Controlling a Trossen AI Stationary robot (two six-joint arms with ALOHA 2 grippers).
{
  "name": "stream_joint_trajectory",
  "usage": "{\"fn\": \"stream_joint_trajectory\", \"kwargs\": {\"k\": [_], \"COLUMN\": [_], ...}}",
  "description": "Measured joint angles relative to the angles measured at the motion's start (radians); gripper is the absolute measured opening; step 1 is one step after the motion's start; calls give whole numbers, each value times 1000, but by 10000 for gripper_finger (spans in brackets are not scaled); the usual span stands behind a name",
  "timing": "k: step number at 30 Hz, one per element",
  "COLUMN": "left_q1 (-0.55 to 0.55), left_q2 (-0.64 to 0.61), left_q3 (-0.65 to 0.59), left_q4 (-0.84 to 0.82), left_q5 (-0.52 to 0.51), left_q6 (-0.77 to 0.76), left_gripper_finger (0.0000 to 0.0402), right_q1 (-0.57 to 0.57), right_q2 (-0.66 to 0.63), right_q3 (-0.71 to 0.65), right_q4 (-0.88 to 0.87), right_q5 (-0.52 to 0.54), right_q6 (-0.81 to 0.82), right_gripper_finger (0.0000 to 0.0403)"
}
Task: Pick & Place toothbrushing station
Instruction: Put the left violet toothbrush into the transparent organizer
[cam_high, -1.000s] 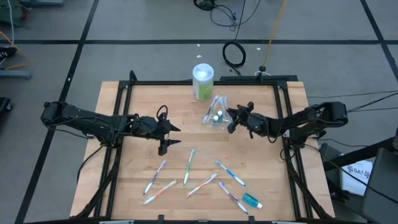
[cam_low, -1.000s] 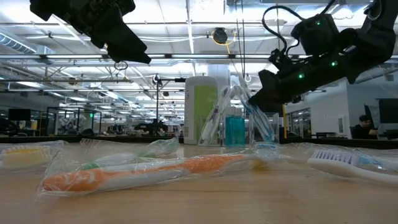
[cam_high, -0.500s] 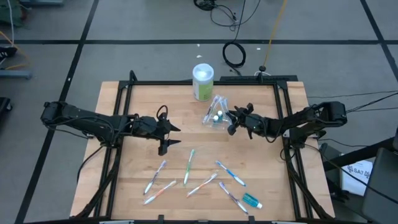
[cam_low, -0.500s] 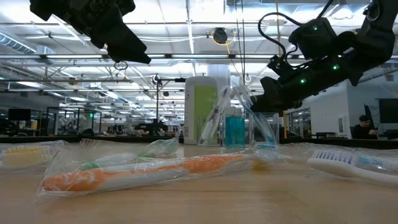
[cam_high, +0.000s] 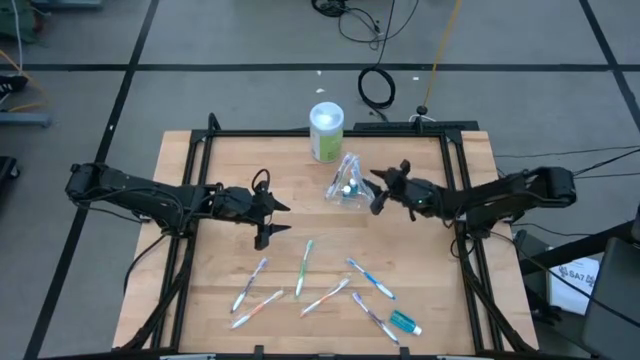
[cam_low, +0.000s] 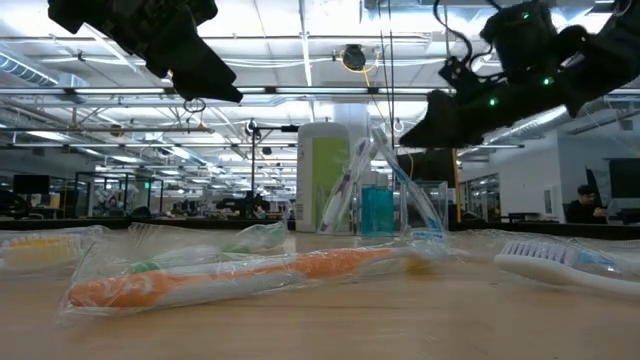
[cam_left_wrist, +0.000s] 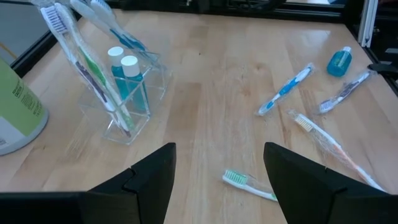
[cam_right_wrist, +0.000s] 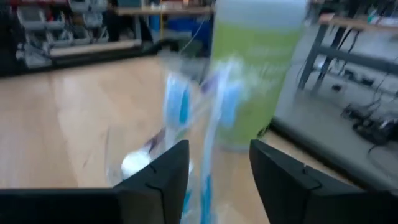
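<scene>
A clear holder stands at the table's far middle, with several toothbrushes leaning upright in it and two white-capped teal tubes. My right gripper hovers open just right of the holder and above it, touching nothing. The holder's brushes show beyond its fingers. My left gripper hangs open over the table's middle left, with nothing between its fingers. Several wrapped toothbrushes and one teal tube lie flat along the near side.
A green-and-white canister stands just behind the holder at the far edge. A black frame rail runs along the table's right side under my right arm. Bare wood lies between the holder and the loose brushes.
My right gripper has opened, letting go beside the holder. It has risen and drawn back a little toward the table's right edge. The toothbrushes stay leaning in the holder.
</scene>
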Motion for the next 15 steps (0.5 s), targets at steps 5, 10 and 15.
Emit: {"fn": "stream_joint_trajectory", "kwargs": {"k": [5,10,15], "left_q1": [-4,-45,-115], "left_q2": [0,0,0], "left_q3": [0,0,0], "left_q4": [1,-5,-6], "left_q5": [1,2,1], "left_q6": [-86,-222,-276], "left_gripper_finger": [251,251,251], "right_q1": [0,22,28], "right_q2": [-113,-176,-180], "right_q3": [0,0,0], "right_q4": [8,4,19], "right_q5": [-3,-173,-434], "right_q6": [-64,-119,-180], "right_gripper_finger": [174,174,176]}}
